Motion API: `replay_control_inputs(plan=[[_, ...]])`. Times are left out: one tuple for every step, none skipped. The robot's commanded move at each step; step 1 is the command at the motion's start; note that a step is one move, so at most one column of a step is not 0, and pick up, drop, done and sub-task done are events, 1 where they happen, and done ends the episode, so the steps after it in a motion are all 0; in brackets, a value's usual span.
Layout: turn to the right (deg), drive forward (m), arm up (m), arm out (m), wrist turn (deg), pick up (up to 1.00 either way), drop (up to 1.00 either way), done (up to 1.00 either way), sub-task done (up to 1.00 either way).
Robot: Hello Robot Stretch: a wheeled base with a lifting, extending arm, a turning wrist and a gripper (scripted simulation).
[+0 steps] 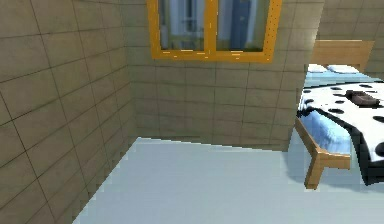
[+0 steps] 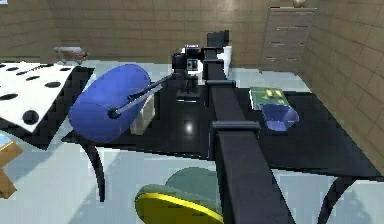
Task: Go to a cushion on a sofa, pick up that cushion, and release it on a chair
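Blue cushion [image 2: 93, 92] at gripper [image 2: 120, 109] far end, by black table [image 2: 300, 145].

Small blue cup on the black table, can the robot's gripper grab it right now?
Probably not yet. The small blue cup stands right of the dark arm bar in the arm side view, while the gripper points left, toward a big blue round cushion.

Glossy table [image 2: 320, 150] (cushion [image 2: 105, 100] seemingly matt).

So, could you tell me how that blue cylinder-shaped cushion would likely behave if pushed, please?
The blue cushion is cylinder-shaped, so it would probably roll if nudged sideways. Being a plump cushion, it is likely light for its size and squashy rather than stiff.
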Motion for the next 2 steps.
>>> replay_control_inputs(plan=[[0.0, 0.0, 0.0, 0.0, 45.0, 0.0, 0.0, 0.0, 0.0], [0.0, 0.0, 0.0, 0.0, 45.0, 0.0, 0.0, 0.0, 0.0]])
